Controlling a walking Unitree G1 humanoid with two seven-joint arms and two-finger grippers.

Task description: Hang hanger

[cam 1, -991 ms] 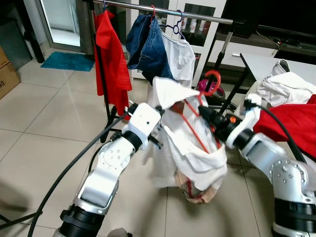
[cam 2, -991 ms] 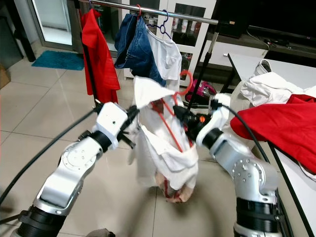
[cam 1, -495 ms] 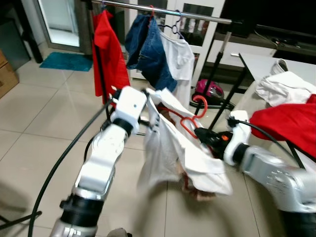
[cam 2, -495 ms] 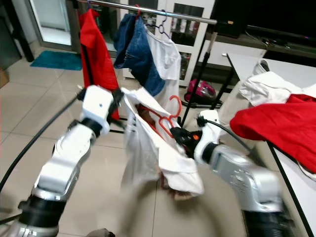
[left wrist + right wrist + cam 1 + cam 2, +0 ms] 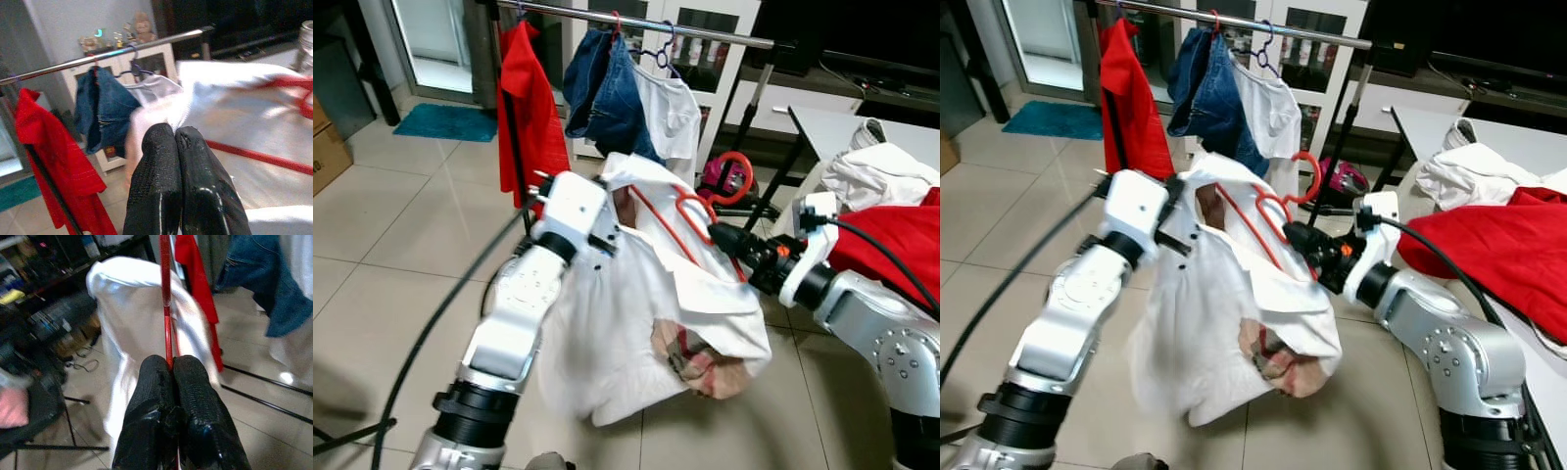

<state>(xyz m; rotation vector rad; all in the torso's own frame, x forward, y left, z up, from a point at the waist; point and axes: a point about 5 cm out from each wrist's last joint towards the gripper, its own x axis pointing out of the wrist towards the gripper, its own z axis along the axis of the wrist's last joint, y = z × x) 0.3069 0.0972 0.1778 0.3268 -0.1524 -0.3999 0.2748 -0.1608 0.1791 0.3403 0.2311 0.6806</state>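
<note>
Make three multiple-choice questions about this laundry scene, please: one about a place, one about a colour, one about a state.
1. Where does the blue denim garment hang?
A. on the clothes rail
B. on the table
C. on the floor

2. What colour is the hanger inside the white garment?
A. blue
B. red
C. black

3. How is the right gripper?
A. open above the hanger
B. shut on the hanger
C. shut on a red shirt

Key:
1 A, it hangs from the clothes rail, between a red garment and a white top.
2 B, the red wire runs across the white cloth and its hook stands out above.
3 B, the right wrist view shows both fingers closed on the red wire. The left gripper is shut on the white garment.
</note>
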